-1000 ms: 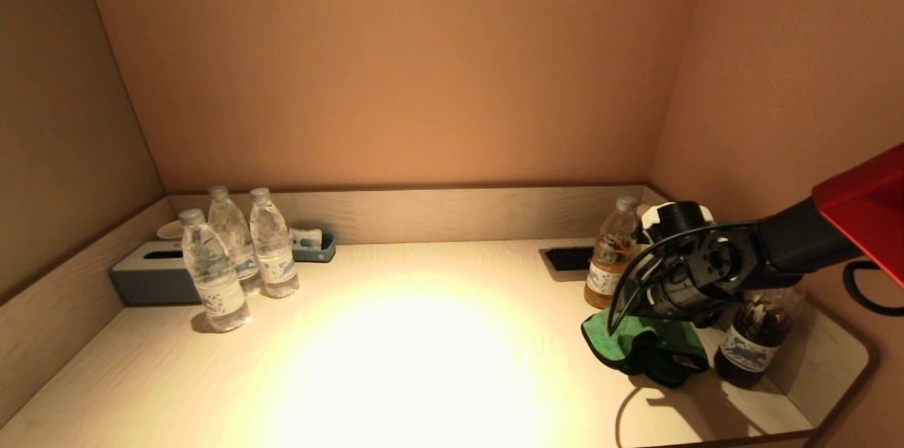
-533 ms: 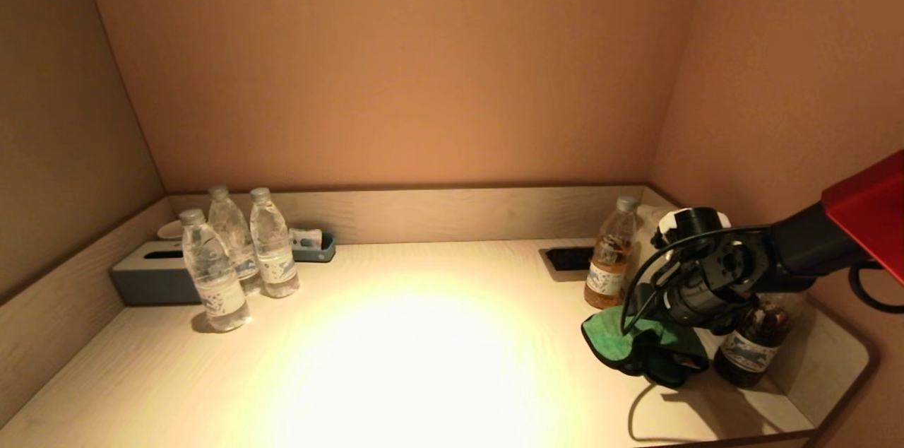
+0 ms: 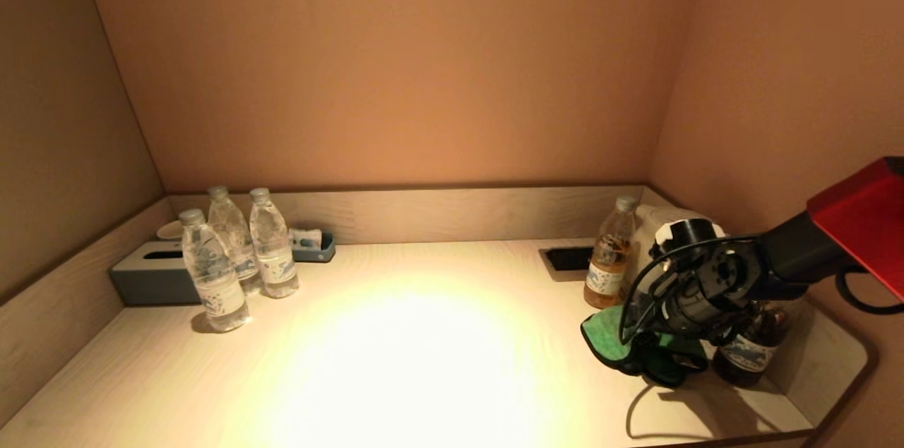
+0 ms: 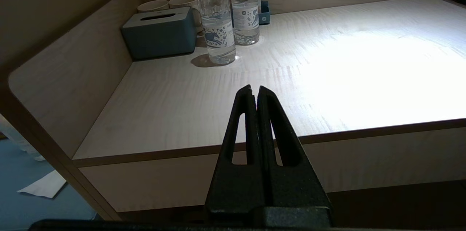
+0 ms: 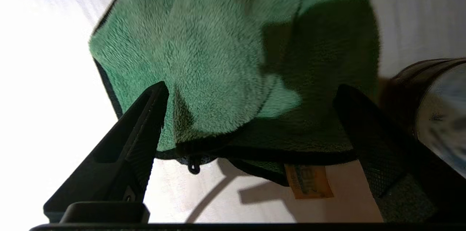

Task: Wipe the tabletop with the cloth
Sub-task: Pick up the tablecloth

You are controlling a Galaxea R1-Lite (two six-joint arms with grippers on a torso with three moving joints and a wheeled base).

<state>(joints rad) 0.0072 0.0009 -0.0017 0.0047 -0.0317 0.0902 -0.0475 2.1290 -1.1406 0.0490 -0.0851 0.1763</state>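
Green cloth (image 5: 233,63) unmoved, right gripper (image 5: 251,94) lower, fingers (image 5: 145,114) straddling it

Green cloth (image 3: 613,342) with dark trim and an orange tag (image 5: 308,186); grey-blue tissue box (image 3: 150,274); pale wood-grain tabletop (image 3: 395,356).

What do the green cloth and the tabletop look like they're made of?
Cloth: likely microfibre or terry, judging by its fuzzy, matte pile, dark stitched edge and sewn-in tag. Tabletop: pale wood or wood-look laminate, with fine straight grain lines and a smooth, slightly glossy finish that reflects the lamp's glare.
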